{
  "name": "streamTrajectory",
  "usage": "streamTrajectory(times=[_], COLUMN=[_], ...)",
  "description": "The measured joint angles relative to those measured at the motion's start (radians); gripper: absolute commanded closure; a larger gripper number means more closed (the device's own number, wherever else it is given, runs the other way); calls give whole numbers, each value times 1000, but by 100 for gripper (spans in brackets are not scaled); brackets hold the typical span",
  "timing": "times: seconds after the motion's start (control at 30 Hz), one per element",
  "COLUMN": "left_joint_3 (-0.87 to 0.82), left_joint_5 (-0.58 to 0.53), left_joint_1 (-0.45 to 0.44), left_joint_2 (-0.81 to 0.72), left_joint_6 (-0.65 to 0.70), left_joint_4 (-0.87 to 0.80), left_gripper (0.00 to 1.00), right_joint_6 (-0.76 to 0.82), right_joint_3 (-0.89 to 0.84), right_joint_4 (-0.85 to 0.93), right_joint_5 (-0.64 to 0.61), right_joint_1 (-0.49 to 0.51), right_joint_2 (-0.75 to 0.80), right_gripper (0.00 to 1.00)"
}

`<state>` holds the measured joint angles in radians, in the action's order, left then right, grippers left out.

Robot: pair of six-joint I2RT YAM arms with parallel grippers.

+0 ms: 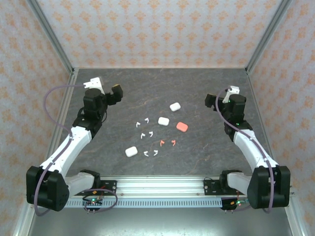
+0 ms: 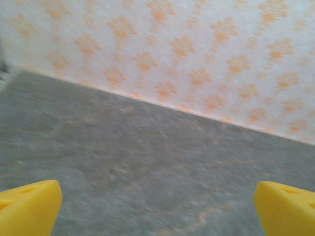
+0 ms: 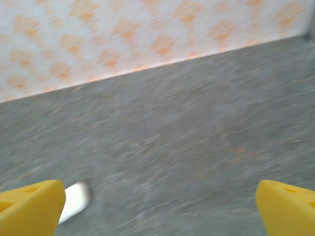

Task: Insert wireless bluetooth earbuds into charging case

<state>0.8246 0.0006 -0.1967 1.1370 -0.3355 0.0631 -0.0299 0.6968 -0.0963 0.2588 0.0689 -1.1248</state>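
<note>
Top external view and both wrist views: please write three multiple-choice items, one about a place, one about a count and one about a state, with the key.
1. Where does the pink case lie?
A. inside the left arm's fingers
B. just right of the middle white case
C. against the back wall

2. How many pink earbuds lie on the table?
A. one
B. two
C. four

3. How do the left gripper and the right gripper stand?
A. both open, holding nothing
B. both shut on earbuds
C. left shut on a case

Key: 1 B, it sits at the right edge of the group. 2 B, two lie side by side near the white earbuds. 3 A, each wrist view shows yellow fingertips far apart, gripping nothing.
</note>
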Motion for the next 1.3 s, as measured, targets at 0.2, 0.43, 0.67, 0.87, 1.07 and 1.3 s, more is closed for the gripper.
streamTrajectory(times=[0.2, 0.43, 0.67, 0.87, 1.07, 1.3], left_joint_3=[-32, -61, -59, -59, -59, -59], left_joint_5=[71, 73, 62, 38, 17, 12], left_joint_1=[-123, -214, -262, -269, -271, -275], left_joint_2=[0, 20, 37, 32, 3, -5], left_joint_6=[-151, -245, -267, -269, -270, -270], left_joint_4=[-106, -128, -136, -167, -187, -196], left_gripper=[0, 0, 0, 0, 0, 0], right_joint_6=[-51, -68, -62, -43, -11, 39], right_joint_3=[58, 261, 585, 790, 862, 873], right_joint_4=[127, 169, 192, 254, 336, 378], right_joint_5=[113, 142, 177, 211, 240, 243], right_joint_1=[164, 275, 291, 304, 304, 304], right_joint_2=[-130, -465, -789, -983, -1057, -1057], right_gripper=[12, 13, 14, 15, 19, 21])
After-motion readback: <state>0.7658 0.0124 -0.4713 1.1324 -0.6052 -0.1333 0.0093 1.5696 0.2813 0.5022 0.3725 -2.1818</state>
